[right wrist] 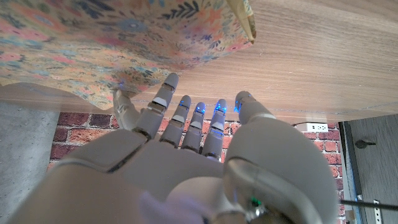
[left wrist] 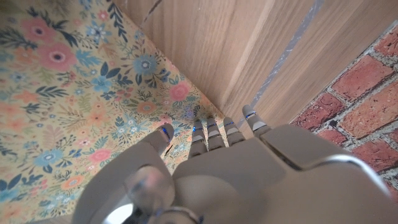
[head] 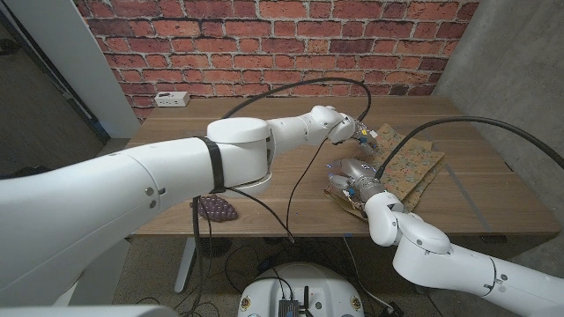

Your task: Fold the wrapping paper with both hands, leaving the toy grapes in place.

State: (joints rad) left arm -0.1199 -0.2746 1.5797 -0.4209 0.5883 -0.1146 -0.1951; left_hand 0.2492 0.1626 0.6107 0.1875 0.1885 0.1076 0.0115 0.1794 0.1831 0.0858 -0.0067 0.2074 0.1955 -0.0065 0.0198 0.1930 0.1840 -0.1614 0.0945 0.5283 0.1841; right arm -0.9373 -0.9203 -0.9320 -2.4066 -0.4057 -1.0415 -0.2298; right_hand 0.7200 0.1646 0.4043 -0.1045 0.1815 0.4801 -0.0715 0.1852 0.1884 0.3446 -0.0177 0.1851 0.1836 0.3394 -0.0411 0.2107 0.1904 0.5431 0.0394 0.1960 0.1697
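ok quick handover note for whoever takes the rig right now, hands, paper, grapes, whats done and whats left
Left hand: at the far corner of the wrapping paper, fingers on its floral face; grip not clear.
Right hand: at the paper's near edge, fingers spread, holding nothing that shows.
Toy grapes: at the table's near edge, apart from the paper.
Done: paper looks partly doubled over.
Left: finish the fold without touching the grapes.
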